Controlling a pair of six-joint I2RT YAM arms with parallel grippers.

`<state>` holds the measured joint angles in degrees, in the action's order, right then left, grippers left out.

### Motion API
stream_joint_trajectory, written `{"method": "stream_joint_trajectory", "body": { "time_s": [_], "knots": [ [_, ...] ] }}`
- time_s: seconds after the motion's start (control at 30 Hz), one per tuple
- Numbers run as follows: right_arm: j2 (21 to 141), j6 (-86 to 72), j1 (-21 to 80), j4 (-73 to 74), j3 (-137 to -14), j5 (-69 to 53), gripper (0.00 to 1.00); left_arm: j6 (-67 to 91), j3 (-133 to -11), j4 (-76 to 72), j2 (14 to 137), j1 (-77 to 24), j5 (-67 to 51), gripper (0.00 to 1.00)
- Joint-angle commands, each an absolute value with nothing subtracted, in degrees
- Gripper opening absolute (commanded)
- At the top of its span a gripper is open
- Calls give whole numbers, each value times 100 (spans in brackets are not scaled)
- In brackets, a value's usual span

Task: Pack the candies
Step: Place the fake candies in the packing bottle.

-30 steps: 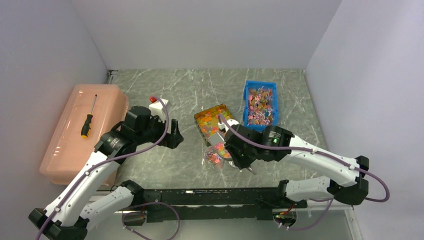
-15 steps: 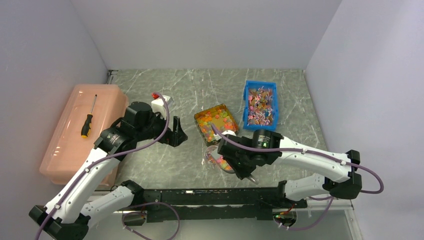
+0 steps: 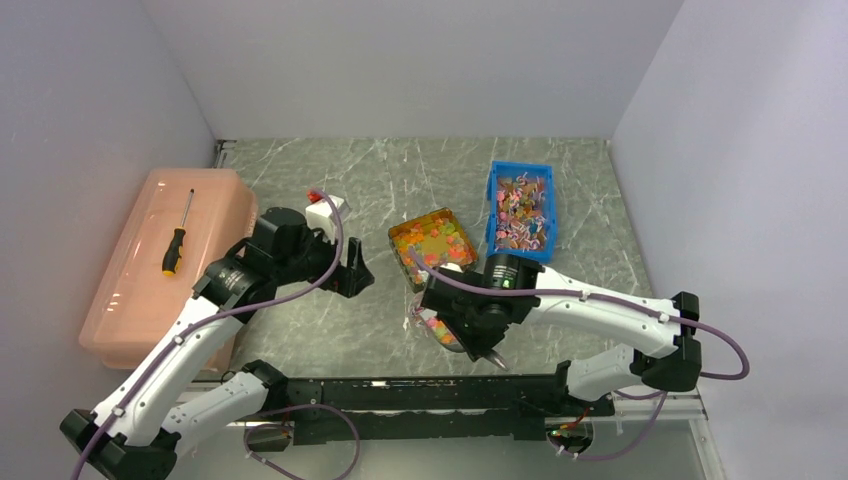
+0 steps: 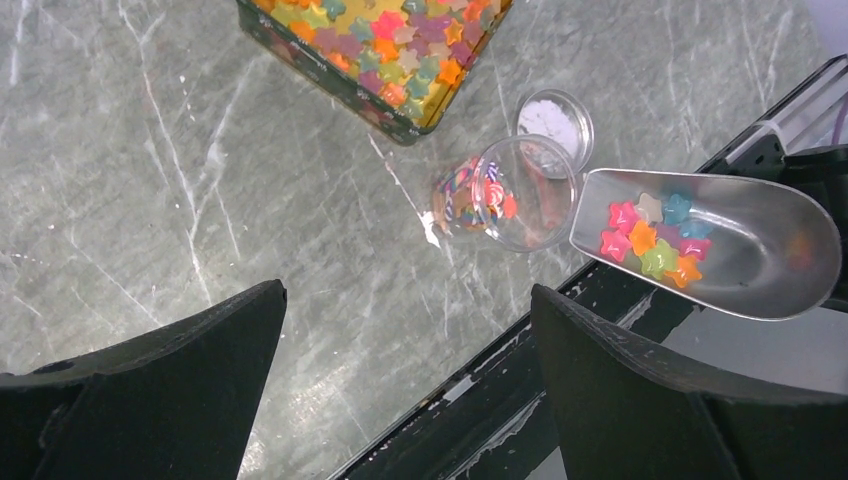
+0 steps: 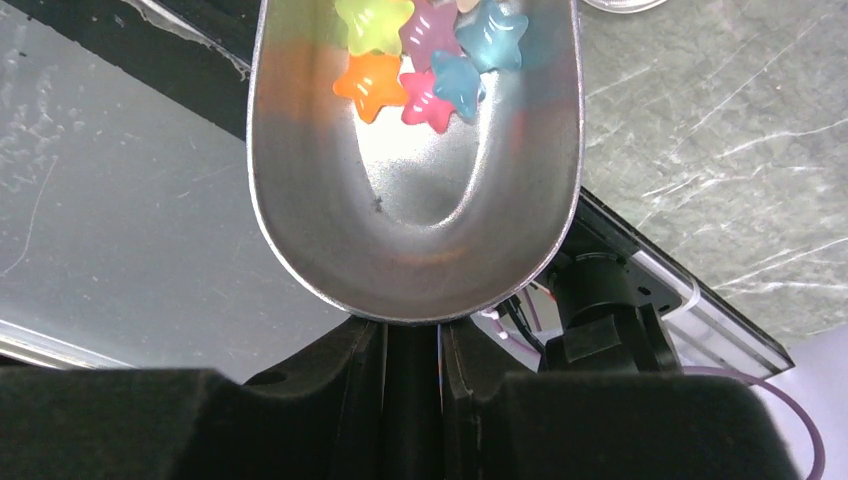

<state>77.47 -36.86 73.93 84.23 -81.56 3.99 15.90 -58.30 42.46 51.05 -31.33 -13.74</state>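
A pink lidded tub (image 3: 130,300) sat at the table's (image 3: 370,180) left edge with 1 screwdriver (image 3: 177,235) lying on its lid, and 1 small white box (image 3: 325,211) stood just beyond the left arm. At the far right, 1 blue bin (image 3: 520,208) held a jumble of mixed pieces. Beside it, 1 open tin (image 4: 330,75) was packed with the candies (image 4: 395,45), star-shaped and in many colours. Near the table's front edge stood 1 clear jar (image 4: 520,185) with its mouth open and a small heap of candies at its bottom, and its 1 lid (image 4: 553,118) lay just beside it; whether the jar stood upright or tilted could not be told. The right arm's wrist covered most of the jar in the top view. 1 metal scoop (image 4: 740,270) had its front lip at the jar's rim, with roughly 10 candies clustered at that front end. The right gripper (image 5: 410,350) was clamped on the scoop's handle at the rear, so those candies lay at the opposite end of the bowl from its fingers (image 5: 330,385). The left gripper (image 4: 400,380) hung over bare marble with its jaws spread wide and nothing between them; the jar, scoop and tin all lay beyond its fingertips (image 4: 180,350), apart from them
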Motion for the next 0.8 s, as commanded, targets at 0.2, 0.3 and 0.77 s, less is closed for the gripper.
{"method": "stream_joint_trajectory", "body": {
  "time_s": [0.2, 0.3, 0.77],
  "knots": [
    [7917, -3909, 7076, 8597, -8354, 129, 0, 1283, -5446, 3876, 4953, -3154, -1250, 99],
    [8027, -3828, 6987, 8596, -8380, 27, 0, 1267, -5298, 3785, 4924, -3151, -1319, 99],
    [8415, -3298, 6385, 8596, -8529, -879, 0, 1219, -5021, 3784, 4724, -3150, -1206, 99]
  ]
}}
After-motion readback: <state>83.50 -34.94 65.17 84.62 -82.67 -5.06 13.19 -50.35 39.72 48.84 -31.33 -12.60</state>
